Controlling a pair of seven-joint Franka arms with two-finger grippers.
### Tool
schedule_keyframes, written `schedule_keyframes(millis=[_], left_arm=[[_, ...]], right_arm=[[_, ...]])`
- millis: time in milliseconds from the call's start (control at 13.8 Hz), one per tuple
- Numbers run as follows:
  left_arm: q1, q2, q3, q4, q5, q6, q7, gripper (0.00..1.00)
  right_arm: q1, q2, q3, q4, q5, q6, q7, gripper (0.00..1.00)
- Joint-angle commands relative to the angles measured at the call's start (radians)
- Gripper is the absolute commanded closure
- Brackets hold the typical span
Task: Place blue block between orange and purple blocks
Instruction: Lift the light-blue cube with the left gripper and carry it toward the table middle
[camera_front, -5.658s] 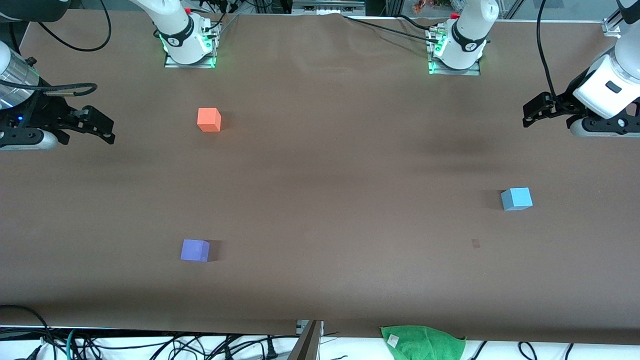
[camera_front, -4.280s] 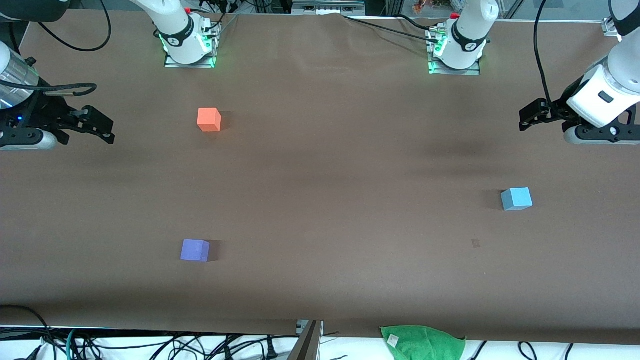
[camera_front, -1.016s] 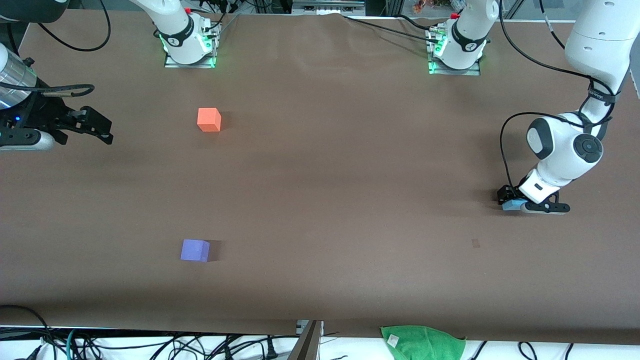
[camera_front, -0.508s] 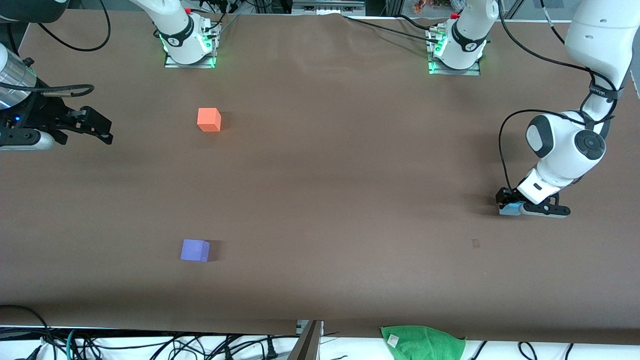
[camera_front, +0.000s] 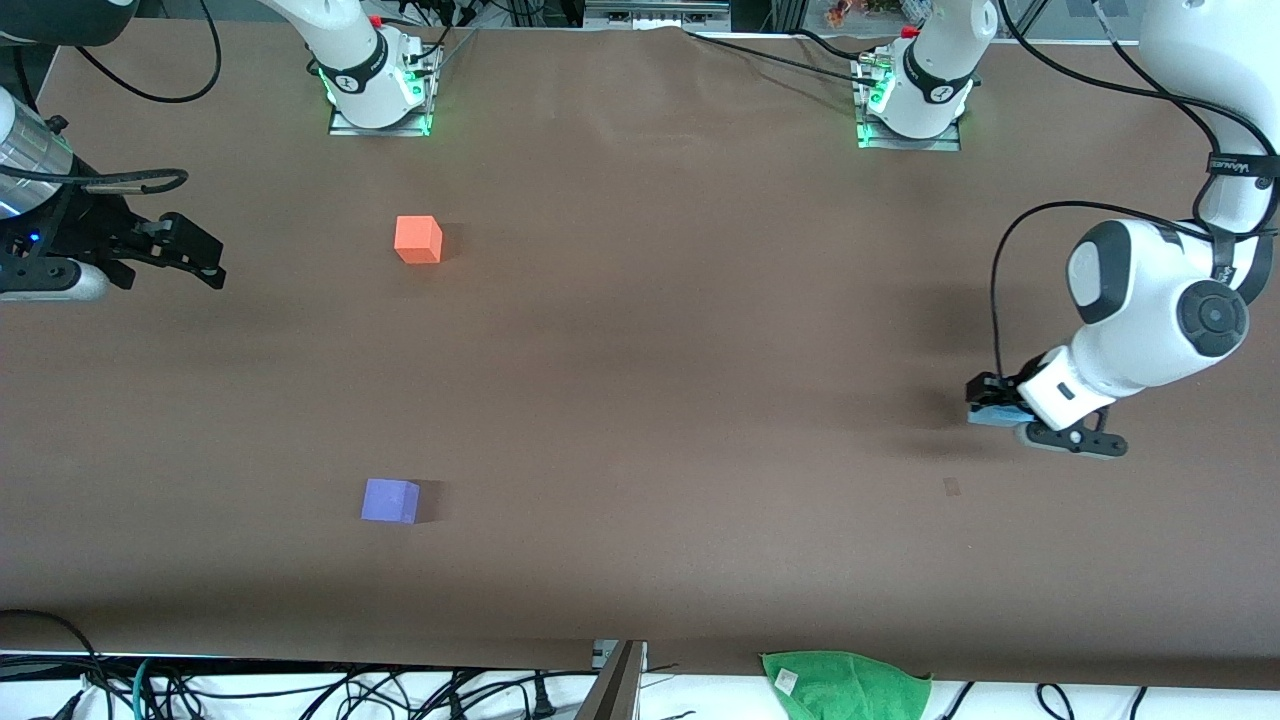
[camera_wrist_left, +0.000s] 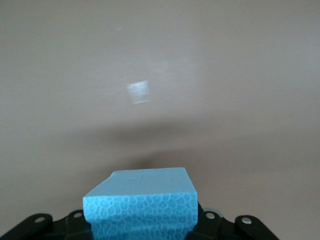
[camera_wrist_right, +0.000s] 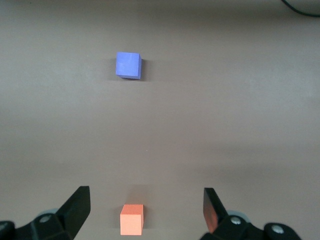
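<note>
Front view: the blue block (camera_front: 988, 414) is seen pinched in the left gripper (camera_front: 992, 408) at the left arm's end of the table (camera_front: 660, 340). A shadow lies on the table just beside it, so the block is judged to be lifted well clear of the surface, though this cannot be told for certain. The orange block (camera_front: 418, 240) sits toward the right arm's end, nearer the robot bases. The purple block (camera_front: 390, 501) sits at the same end, nearer the front camera. The two are well apart, and the stretch of table between them is bare. The right gripper (camera_front: 190, 256) is held over the table edge at its own end; that arm is waiting. A green cloth (camera_front: 848, 684) lies off the table edge by the camera.

Left wrist view: the blue block (camera_wrist_left: 141, 204) is seen held between the fingers, its textured face toward the camera, with a shadow on the table underneath. A pale patch (camera_wrist_left: 138, 92) is noted on the surface farther off.

Right wrist view: the fingers (camera_wrist_right: 77, 207) of the right gripper (camera_wrist_right: 146, 207) are spread wide with nothing between them. The orange block (camera_wrist_right: 132, 219) and purple block (camera_wrist_right: 128, 65) are both visible, apart from each other.

Progress: the grasp is judged done. The carry across the table and the set-down between the two other blocks are left, so most of the task remains.
</note>
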Motion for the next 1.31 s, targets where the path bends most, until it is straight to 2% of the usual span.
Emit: schedule_keyframes(millis=[0,145,363,435,580,798,943,1016,1088,1233], left_arm=[[-0.150,0.020,-0.012,0.088,0.016,-0.084,-0.167,0.72],[-0.269,0.075,-0.012,0.114,0.008,-0.077,-0.332,0.72],[-0.433,0.229,-0.012,0.320,0.013,-0.078,-0.460,0.69],[-0.484,0.256,-0.011,0.347,0.014,-0.077,-0.508,0.69],[-0.547,0.291,-0.006,0.352,0.014,-0.040,-0.597,0.69],[-0.626,0.369,0.003,0.349,0.019,0.110,-0.664,0.69],[-0.659,0.391,0.029,0.346,0.022,0.119,-0.666,0.68],[-0.682,0.397,0.049,0.346,0.037,0.119,-0.669,0.63],[-0.705,0.406,0.064,0.342,0.053,0.121,-0.681,0.52],[-0.718,0.423,0.072,0.339,0.094,0.184,-0.709,0.23]], right_arm=[[-0.004,0.000,-0.001,0.006,0.014,-0.007,-0.008,0.00],[-0.004,0.000,-0.001,0.006,0.014,-0.007,-0.008,0.00],[-0.006,0.000,-0.003,0.006,0.014,-0.007,-0.008,0.00],[-0.006,0.000,-0.003,0.006,0.014,-0.007,-0.008,0.00],[-0.006,0.000,-0.003,0.006,0.014,-0.007,-0.008,0.00],[-0.006,0.000,-0.003,0.006,0.014,-0.006,-0.009,0.00],[-0.009,0.000,-0.003,0.006,0.014,-0.009,-0.009,0.00],[-0.007,0.000,-0.001,0.006,0.013,-0.009,0.003,0.00],[-0.003,0.002,-0.001,0.008,0.010,-0.009,0.004,0.00],[-0.003,0.003,-0.001,0.006,0.008,-0.009,0.006,0.00]])
